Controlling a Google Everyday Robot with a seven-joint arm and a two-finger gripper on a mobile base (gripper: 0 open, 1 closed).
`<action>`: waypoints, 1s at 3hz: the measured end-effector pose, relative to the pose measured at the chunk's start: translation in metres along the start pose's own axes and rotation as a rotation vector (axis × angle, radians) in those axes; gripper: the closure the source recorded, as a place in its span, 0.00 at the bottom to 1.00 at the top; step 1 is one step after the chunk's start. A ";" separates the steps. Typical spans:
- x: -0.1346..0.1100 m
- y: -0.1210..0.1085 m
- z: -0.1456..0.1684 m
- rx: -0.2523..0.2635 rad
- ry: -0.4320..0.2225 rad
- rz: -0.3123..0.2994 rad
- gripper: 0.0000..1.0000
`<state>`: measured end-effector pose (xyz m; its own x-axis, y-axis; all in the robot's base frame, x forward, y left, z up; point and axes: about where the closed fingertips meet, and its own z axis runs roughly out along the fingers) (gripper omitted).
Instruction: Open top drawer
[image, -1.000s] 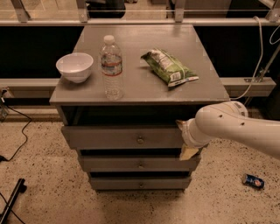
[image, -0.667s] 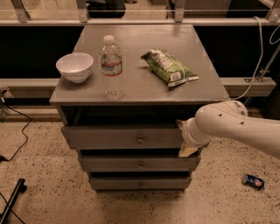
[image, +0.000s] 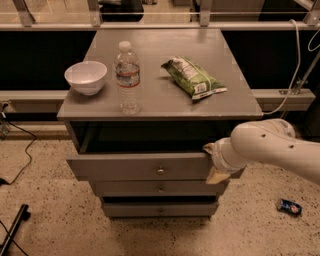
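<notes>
The gripper (image: 212, 161), at the right end of the top drawer (image: 140, 167), is largely hidden behind the arm (image: 280, 150), which runs off the right edge. The small blue floor object (image: 290, 206) looks like a soda can on its side.

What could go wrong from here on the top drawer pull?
1. The pincer sits at the right end of the top drawer front, far from the centre knob; an off-centre pull may skew and jam the drawer.
2. The water bottle stands upright near the front edge of the cabinet top; a jerk could topple it.
</notes>
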<state>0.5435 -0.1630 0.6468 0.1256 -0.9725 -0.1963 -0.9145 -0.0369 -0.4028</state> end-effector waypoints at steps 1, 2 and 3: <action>-0.007 0.021 -0.023 -0.015 -0.013 0.003 0.28; -0.019 0.051 -0.054 -0.047 -0.035 0.024 0.27; -0.024 0.063 -0.070 -0.055 -0.039 0.040 0.27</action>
<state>0.4558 -0.1581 0.6887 0.1024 -0.9638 -0.2461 -0.9389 -0.0118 -0.3441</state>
